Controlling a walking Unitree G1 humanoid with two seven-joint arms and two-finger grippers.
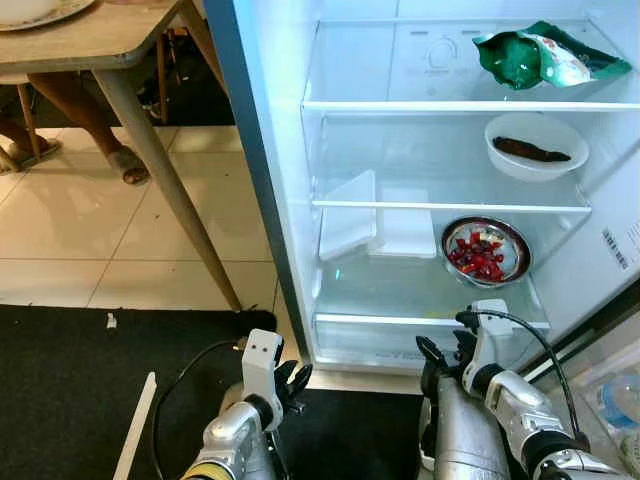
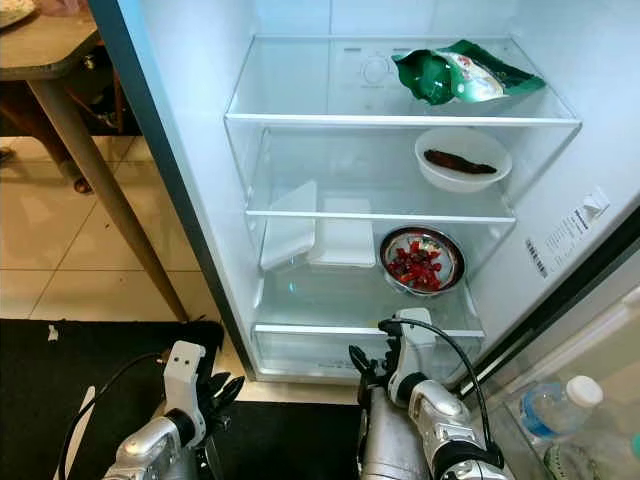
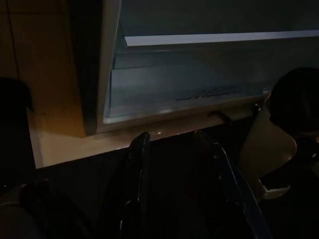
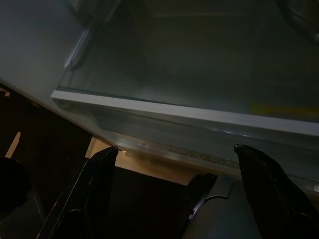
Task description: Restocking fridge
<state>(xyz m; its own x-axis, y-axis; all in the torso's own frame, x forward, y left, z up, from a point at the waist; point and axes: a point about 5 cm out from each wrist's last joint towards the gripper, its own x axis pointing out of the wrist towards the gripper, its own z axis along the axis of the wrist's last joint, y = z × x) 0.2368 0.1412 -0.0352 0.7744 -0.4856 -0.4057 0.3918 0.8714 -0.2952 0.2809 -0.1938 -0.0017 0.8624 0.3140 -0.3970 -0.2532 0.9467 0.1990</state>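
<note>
Tiled kitchen floor, open white fridge (image 1: 280,150) ahead of us. Our left gripper (image 1: 290,380) and right gripper (image 1: 445,350) hang low by the bottom drawer, the left partly open, the right spread wide, holding nothing. Clear plastic water bottle with white cap (image 2: 555,405) sits in the door rack at our right: light, slick, squashy; we'd grab mid-body.

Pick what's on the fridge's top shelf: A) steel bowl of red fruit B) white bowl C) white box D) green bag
D: the green bag lies on the top shelf; the white bowl is one shelf down, and the steel bowl and white box sit lower still.
</note>
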